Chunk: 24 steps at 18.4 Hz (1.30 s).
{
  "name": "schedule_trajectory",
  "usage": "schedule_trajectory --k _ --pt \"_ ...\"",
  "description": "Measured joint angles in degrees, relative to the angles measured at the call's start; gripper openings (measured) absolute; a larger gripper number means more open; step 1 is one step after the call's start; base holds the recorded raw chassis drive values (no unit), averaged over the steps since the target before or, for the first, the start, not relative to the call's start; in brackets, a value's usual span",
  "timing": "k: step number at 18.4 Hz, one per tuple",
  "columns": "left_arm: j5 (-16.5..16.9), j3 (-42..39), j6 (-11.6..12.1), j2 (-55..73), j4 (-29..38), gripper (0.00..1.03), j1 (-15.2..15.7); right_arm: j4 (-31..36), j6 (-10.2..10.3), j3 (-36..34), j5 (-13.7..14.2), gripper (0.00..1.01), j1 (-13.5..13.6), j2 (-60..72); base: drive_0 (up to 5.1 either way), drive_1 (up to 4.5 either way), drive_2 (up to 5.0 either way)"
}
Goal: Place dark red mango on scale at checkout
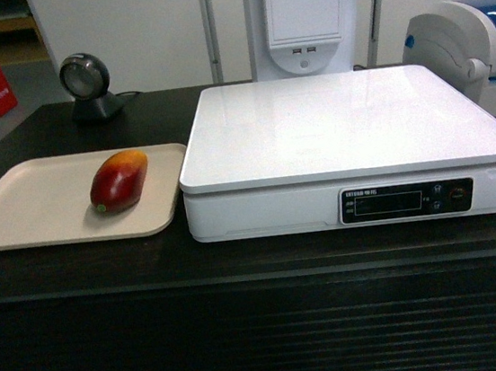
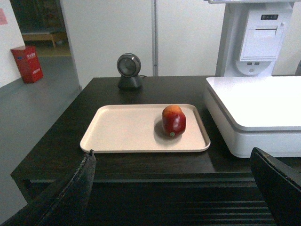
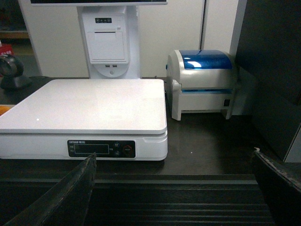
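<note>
The dark red mango (image 2: 173, 120), frame centre, rests on its beige tray (image 2: 122, 129), clear of the wide-spread left gripper (image 2: 174, 188) fingers.

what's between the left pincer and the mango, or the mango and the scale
Nothing visible. The left pincer faces the dark red mango across bare beige tray; the scale sits directly beside the tray, its top higher.

Lighting: even, soft overhead; mild glare on scale (image 1: 340, 124) top; counter (image 1: 77, 270) front dim; near fingers (image 2: 70, 193) blurred, dark.
</note>
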<state>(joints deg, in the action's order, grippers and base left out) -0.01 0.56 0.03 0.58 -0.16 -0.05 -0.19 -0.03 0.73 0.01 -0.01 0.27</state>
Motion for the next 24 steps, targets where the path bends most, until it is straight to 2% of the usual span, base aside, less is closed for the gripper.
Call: schedule_trajectory --k 5,6,7,8,9,10,11,13,15,16,19,20,21,22,24 --pt "0.0 0.0 0.0 0.0 0.0 0.98 0.0 0.0 0.0 0.0 0.0 0.98 0.0 0.0 0.0 0.00 0.0" --pt "-1.7 0.5 -1.0 0.4 -2.3 0.98 -0.9 0.0 0.0 0.0 0.0 0.98 0.0 0.0 0.0 0.00 0.0" --pt "-14.9 3.8 -8.2 6.4 -8.0 0.98 -7.3 0.0 0.0 0.0 0.1 0.98 0.0 0.0 0.0 0.00 0.0" --pt "-22.0 6.5 -13.7 12.2 -5.9 0.98 -11.6 0.0 0.0 0.0 -0.1 0.98 0.0 0.0 0.0 0.00 0.0" --pt "-28.0 9.6 -18.1 16.6 -1.1 0.98 -12.9 0.0 0.0 0.0 0.0 0.98 0.0 0.0 0.0 0.00 0.0" --pt "-28.7 11.5 -19.1 19.7 3.3 0.98 -12.1 0.0 0.0 0.0 0.0 0.98 0.0 0.0 0.0 0.00 0.0" --pt "-26.4 12.9 -19.1 23.7 7.8 0.98 -11.1 0.0 0.0 0.0 0.0 0.98 0.0 0.0 0.0 0.00 0.0" --pt "-20.7 15.0 -17.2 37.1 18.4 0.98 -9.0 0.0 0.0 0.0 0.0 0.98 0.0 0.0 0.0 0.00 0.0" --pt "-13.2 21.7 -12.9 54.5 29.4 0.98 -7.3 0.0 0.0 0.0 0.0 0.98 0.0 0.0 0.0 0.00 0.0" --pt "-10.8 26.1 -10.8 62.0 32.2 0.98 -7.2 0.0 0.0 0.0 0.0 0.98 0.0 0.0 0.0 0.00 0.0" --pt "-4.1 40.8 -4.7 85.2 27.8 0.98 -8.5 0.0 0.0 0.0 0.0 0.98 0.0 0.0 0.0 0.00 0.0" --pt "-2.7 45.8 -2.8 92.1 24.9 0.98 -8.6 0.0 0.0 0.0 0.0 0.98 0.0 0.0 0.0 0.00 0.0" --pt "-2.8 50.9 -0.9 98.2 22.0 0.98 -8.6 0.0 0.0 0.0 0.0 0.98 0.0 0.0 0.0 0.00 0.0" --pt "-2.5 57.9 0.0 105.0 17.6 0.98 -7.9 0.0 0.0 0.0 0.0 0.98 0.0 0.0 0.0 0.00 0.0" --pt "-2.3 68.2 0.2 113.7 11.9 0.98 -6.6 0.0 0.0 0.0 0.0 0.98 0.0 0.0 0.0 0.00 0.0"
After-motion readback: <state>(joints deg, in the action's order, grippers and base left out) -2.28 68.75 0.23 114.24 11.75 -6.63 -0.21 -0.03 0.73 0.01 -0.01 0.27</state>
